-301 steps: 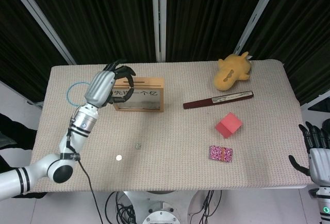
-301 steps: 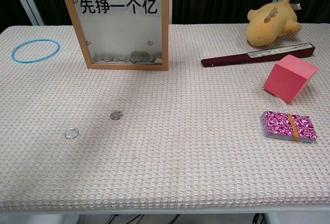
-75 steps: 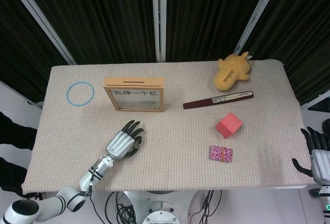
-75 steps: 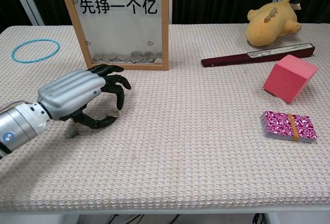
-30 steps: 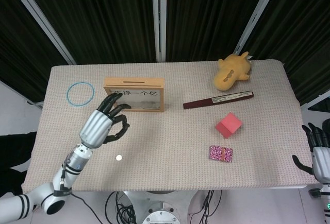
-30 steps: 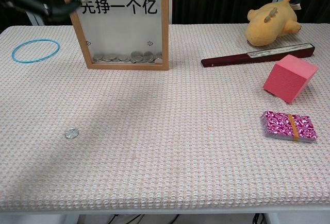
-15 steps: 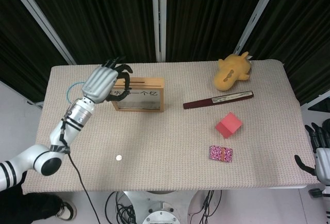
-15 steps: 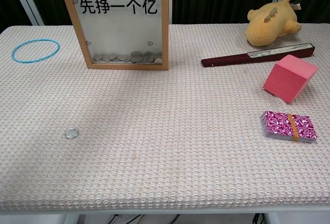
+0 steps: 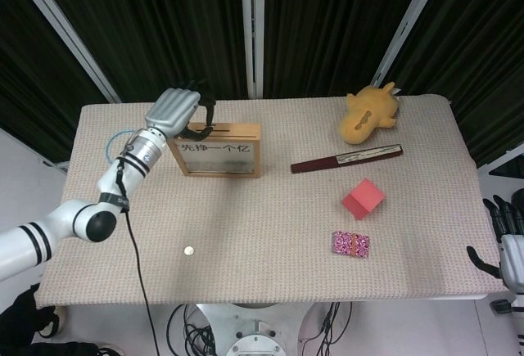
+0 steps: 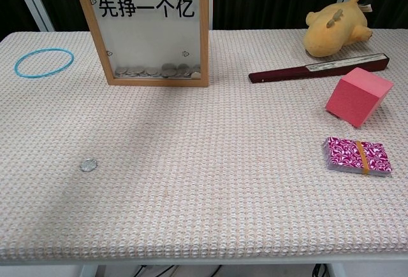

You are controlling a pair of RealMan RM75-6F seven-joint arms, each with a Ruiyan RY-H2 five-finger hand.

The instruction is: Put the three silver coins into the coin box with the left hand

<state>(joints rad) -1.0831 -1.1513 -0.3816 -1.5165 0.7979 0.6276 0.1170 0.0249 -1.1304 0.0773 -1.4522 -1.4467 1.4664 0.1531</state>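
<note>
Fingertips of the left hand (image 9: 174,110) curl over the wooden-framed glass coin box (image 9: 218,150) slot, contents untellable, so release squarely above it; one small silver coin (image 9: 188,250) lies well below them on the cloth

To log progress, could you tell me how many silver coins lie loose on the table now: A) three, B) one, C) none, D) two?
B: a single silver coin lies on the table mat, front-left, well in front of the coin box.
</note>
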